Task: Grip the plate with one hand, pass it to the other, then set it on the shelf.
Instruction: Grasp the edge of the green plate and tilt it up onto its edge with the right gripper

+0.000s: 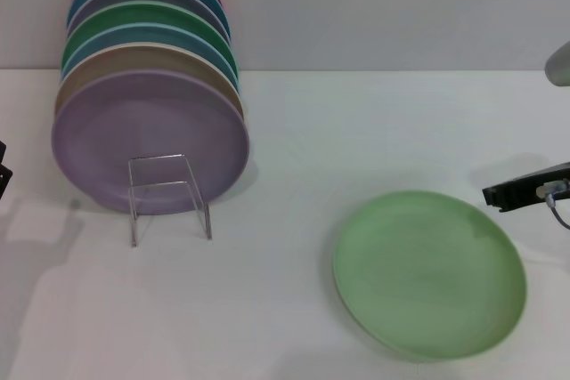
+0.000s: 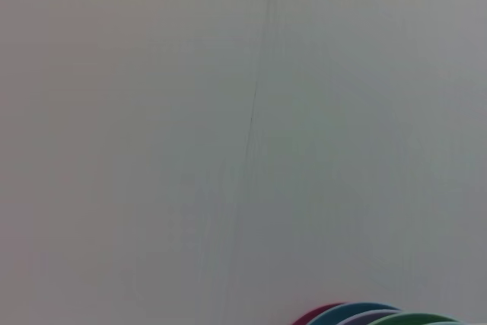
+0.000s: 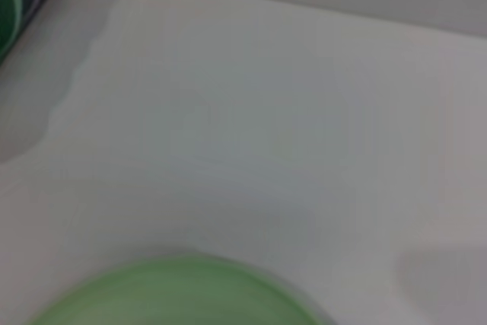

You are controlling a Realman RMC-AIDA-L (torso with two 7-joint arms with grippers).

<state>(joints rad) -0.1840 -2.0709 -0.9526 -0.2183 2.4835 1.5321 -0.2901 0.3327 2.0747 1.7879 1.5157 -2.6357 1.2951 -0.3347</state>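
The light pastel-green plate [image 1: 430, 273] lies flat on the white table at the front right; part of its rim [image 3: 179, 294] shows in the right wrist view. My right gripper [image 1: 512, 191] reaches in from the right edge, just beyond the plate's far right rim and apart from it. The shelf [image 1: 165, 193], a metal wire rack, stands at the left with a row of upright coloured plates. Only a black sliver of my left gripper [image 1: 4, 171] shows at the left edge, beside the rack.
A lilac plate [image 1: 147, 135] fronts the row on the rack, with tan, green, blue and red ones behind. Their top edges [image 2: 373, 316] show in the left wrist view against a plain wall. White tabletop [image 1: 285, 157] lies between rack and plate.
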